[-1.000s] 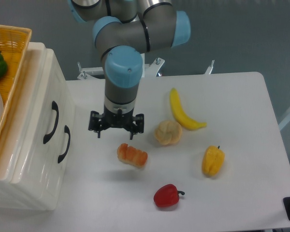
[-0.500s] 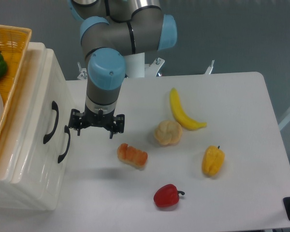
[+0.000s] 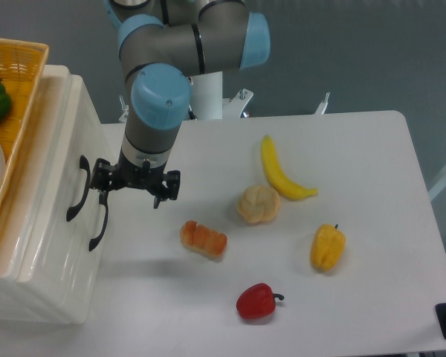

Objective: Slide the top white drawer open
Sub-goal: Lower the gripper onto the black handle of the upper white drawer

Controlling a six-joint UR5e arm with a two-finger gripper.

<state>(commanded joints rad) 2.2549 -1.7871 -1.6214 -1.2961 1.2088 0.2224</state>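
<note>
Hovering near the desk's left edge, the pincer (image 3: pixel 131 189) was spread and empty, the top white drawer (image 3: pixel 59 175) lying just left, its handle (image 3: pixel 78 188) running lengthwise.

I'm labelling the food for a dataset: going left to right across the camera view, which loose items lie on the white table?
Orange bread roll → red bell pepper and, above it, round pale bun → yellow banana → yellow bell pepper.

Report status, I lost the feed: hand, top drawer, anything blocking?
Hand open, hovering just beside the drawer handles. Top drawer shut, its handle not gripped. Nothing between hand and handle; bread roll lies off to the side.
</note>
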